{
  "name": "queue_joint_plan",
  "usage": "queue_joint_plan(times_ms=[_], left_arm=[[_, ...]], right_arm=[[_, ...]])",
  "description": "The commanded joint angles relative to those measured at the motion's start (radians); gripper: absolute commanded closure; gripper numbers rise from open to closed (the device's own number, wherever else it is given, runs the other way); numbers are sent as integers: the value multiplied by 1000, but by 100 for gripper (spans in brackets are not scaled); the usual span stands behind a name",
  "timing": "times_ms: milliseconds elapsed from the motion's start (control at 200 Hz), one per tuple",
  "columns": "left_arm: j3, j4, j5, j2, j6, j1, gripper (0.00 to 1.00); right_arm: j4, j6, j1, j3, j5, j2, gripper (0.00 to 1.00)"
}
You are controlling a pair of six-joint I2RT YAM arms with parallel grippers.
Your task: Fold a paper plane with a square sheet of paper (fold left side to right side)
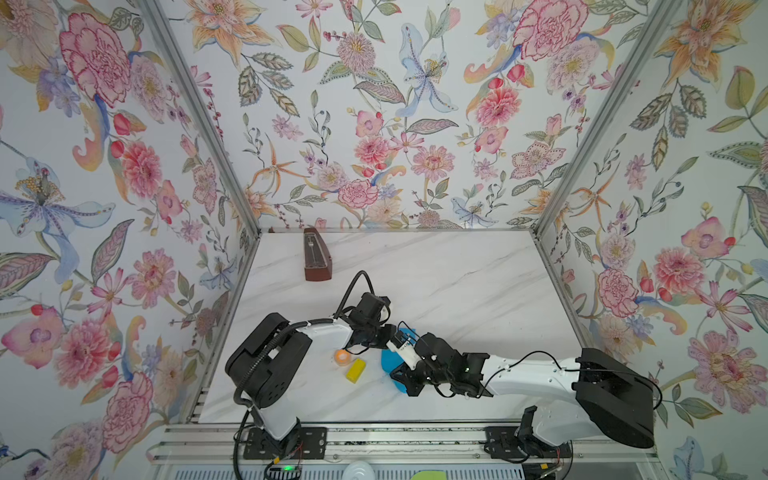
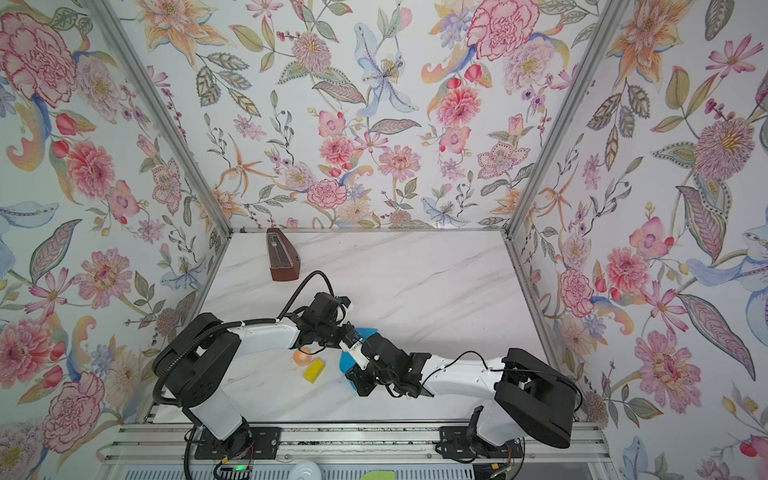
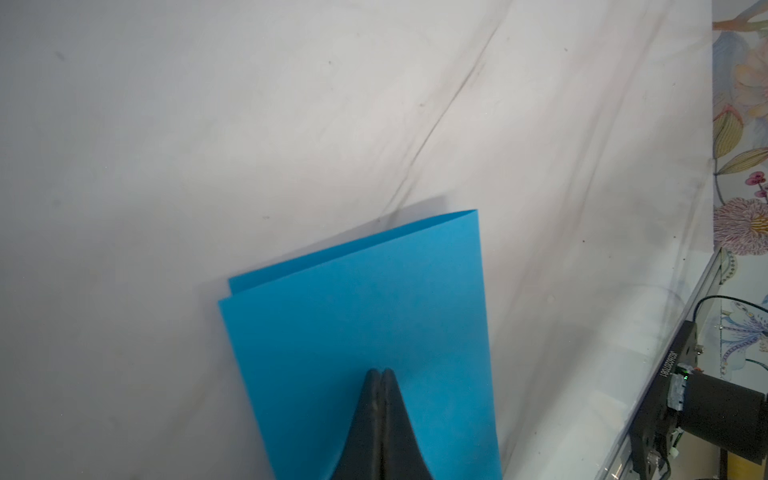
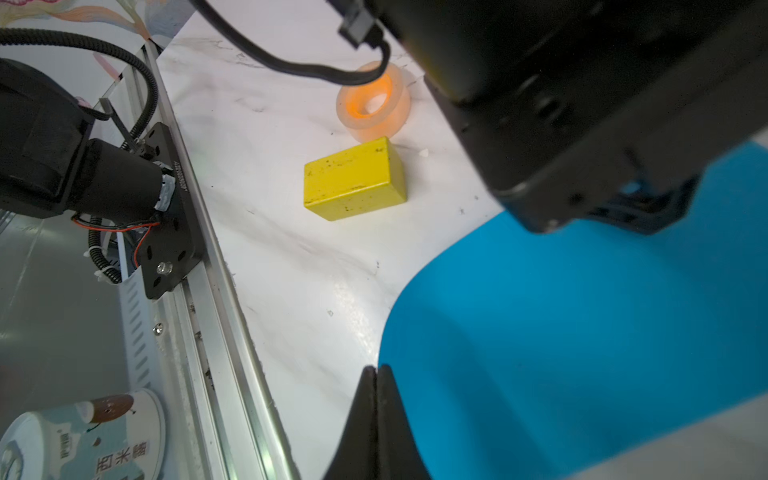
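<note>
Currently the thin sky-blue sheet of paper (image 3: 353, 324) is lying folded into 2 layers on the white marble table (image 3: 249, 124), towards its front middle, near a small yellow rectangular block (image 4: 353, 178). The left gripper (image 3: 380, 372) is pointing across the top layer with jaws pressed together. The right gripper (image 4: 377, 370), jaws likewise closed, is sitting at the paper's curved edge.

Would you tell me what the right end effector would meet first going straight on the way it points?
Probably the yellow block, which lies straight ahead of the right end effector across the table. The end effector tilts downward, so it may touch the table first; depth is unclear.
</note>
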Motion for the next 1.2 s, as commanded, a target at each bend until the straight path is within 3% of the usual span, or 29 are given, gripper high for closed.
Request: queue_joint_plan(times_ms=[0, 480, 1196], left_arm=[[30, -29, -13, 42, 35, -4, 100], [11, 11, -22, 84, 32, -5, 100], [24, -28, -33, 94, 67, -1, 100]], right_arm=[[-1, 45, -42, -24, -12, -26, 100], [20, 61, -188, -93, -32, -22, 100], [-2, 24, -279, -58, -48, 65, 100]])
